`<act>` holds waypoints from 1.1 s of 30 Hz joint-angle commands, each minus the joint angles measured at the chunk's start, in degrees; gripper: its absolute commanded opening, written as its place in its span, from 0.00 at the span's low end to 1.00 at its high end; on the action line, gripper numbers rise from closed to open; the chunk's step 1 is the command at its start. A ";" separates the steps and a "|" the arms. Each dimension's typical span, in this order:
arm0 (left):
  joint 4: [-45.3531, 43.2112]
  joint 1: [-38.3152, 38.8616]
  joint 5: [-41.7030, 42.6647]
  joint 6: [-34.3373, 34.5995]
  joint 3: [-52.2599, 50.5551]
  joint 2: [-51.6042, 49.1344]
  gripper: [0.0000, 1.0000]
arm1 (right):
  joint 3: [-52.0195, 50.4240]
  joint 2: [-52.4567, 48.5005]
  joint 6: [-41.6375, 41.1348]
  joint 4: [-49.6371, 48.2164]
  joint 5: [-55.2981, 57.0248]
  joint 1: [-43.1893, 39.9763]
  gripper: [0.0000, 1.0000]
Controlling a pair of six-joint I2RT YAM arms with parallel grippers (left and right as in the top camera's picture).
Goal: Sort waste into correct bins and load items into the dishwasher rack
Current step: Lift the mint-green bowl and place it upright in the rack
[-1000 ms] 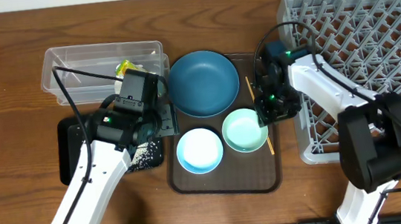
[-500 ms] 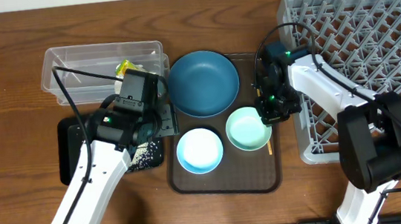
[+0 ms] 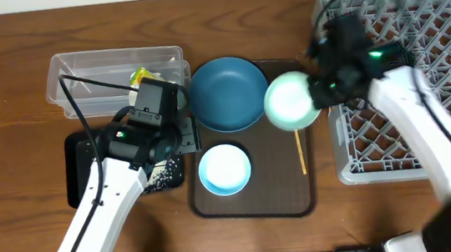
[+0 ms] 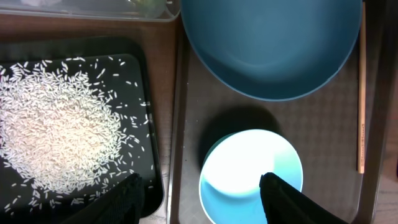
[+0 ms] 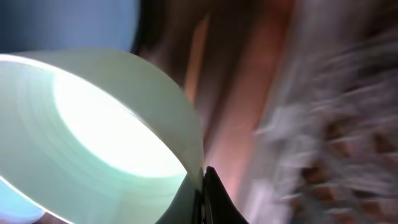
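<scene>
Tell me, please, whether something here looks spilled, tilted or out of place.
The mint-green bowl hangs roughly upright, gripped at the rim by the right end effector. A wooden stick lies loose on the brown tray. Rice is heaped in the black tray, none seen outside it.

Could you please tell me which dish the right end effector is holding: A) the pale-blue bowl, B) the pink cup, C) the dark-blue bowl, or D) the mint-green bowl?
D: the right end effector clamps the rim of the mint-green bowl.
</scene>
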State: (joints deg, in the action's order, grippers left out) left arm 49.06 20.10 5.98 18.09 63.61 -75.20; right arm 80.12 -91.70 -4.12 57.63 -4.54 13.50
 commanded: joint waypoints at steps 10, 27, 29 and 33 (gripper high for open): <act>0.17 0.09 -0.68 -0.46 0.37 0.28 0.63 | 0.83 4.68 0.52 -12.50 39.45 -8.96 0.01; 0.17 0.09 -0.68 -0.46 0.37 0.28 0.63 | 0.81 2.82 14.53 -40.68 51.28 -28.35 0.01; 0.17 0.09 -0.68 -0.46 0.37 0.28 0.63 | 0.81 1.75 18.29 -44.09 51.30 -31.10 0.01; 0.20 0.09 -0.68 -0.44 0.37 0.28 0.63 | 0.83 -1.29 24.26 -49.37 51.28 -35.47 0.01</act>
State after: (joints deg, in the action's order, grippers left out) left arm 49.10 20.10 5.98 18.09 63.61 -75.20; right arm 80.58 -90.50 12.73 9.96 45.54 -19.31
